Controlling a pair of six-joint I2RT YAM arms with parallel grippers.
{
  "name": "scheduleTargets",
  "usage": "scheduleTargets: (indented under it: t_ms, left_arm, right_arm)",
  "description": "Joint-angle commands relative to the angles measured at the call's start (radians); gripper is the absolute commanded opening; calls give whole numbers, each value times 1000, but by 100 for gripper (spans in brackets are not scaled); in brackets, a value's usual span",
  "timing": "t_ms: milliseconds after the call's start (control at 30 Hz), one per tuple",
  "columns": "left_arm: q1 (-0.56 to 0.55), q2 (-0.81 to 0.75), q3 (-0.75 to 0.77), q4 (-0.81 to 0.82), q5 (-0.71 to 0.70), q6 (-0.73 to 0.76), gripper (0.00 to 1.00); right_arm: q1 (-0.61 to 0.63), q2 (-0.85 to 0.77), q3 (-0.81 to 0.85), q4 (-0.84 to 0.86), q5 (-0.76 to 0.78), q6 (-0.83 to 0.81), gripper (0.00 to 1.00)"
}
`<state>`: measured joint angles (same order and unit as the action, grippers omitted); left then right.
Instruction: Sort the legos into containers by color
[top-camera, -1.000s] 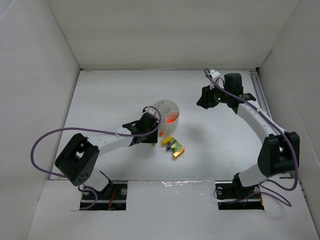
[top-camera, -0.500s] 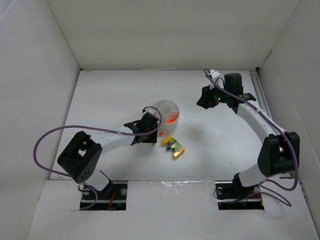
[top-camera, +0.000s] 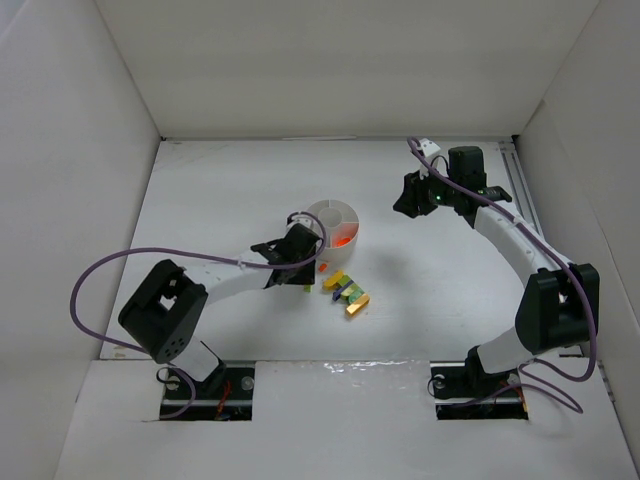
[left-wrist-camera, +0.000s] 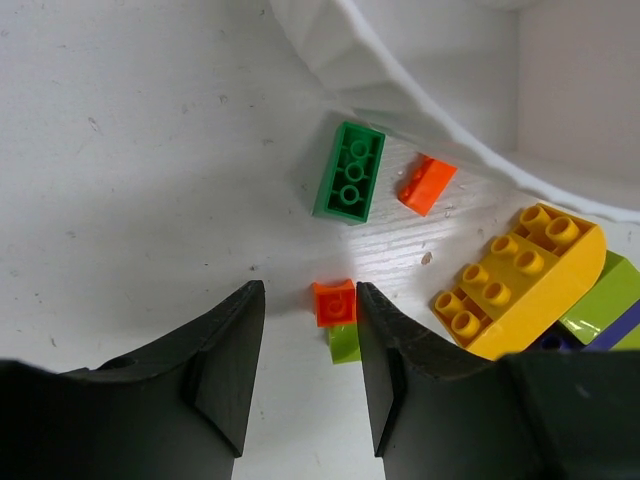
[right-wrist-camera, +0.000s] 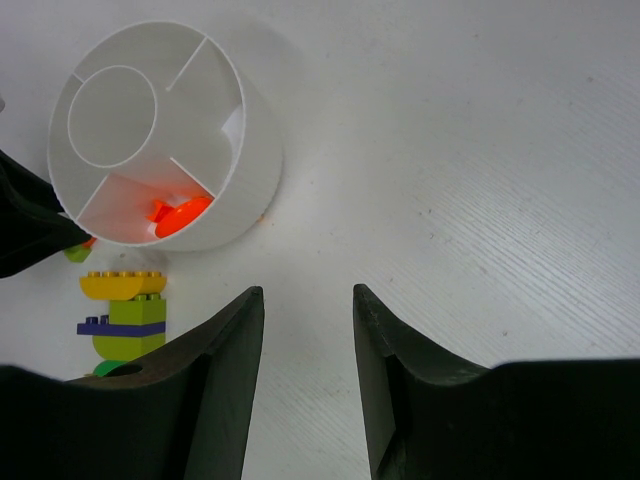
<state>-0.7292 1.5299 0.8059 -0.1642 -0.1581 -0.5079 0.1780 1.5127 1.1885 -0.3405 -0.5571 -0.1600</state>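
Left claw (left-wrist-camera: 310, 295) hangs low over the counter (left-wrist-camera: 120, 150), jaws apart. A small orange brick (left-wrist-camera: 334, 302) sits between the tips, nearer one finger than the other and touching a lime bit (left-wrist-camera: 345, 343); no squeeze shows. Just beyond, a green brick (left-wrist-camera: 350, 172) and an orange wedge (left-wrist-camera: 427, 185) lie beside the white dish (left-wrist-camera: 400, 80). A yellow curved brick (left-wrist-camera: 520, 280) tops a lime-and-purple clump (right-wrist-camera: 125, 315). Right claw (right-wrist-camera: 307, 293) hovers apart from the dish, jaws apart and holding nothing. One dish compartment holds orange pieces (right-wrist-camera: 178, 213).
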Motion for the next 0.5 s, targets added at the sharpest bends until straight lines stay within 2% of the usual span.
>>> scheduleTargets:
  t_ms: [0,200,467]
  left_arm:
    - [-13,-27,27,-9,-3,-34,38]
    - [-73,-36,36,-9,-41,-34,38]
    - [-73,27,58,-18,-78,-34,38]
  right_arm:
    - [0,0,8,6,-9,-7,47]
    - [0,0,8,6,-9,-7,47]
    - [-18,-9,-1,6,-9,-7,47]
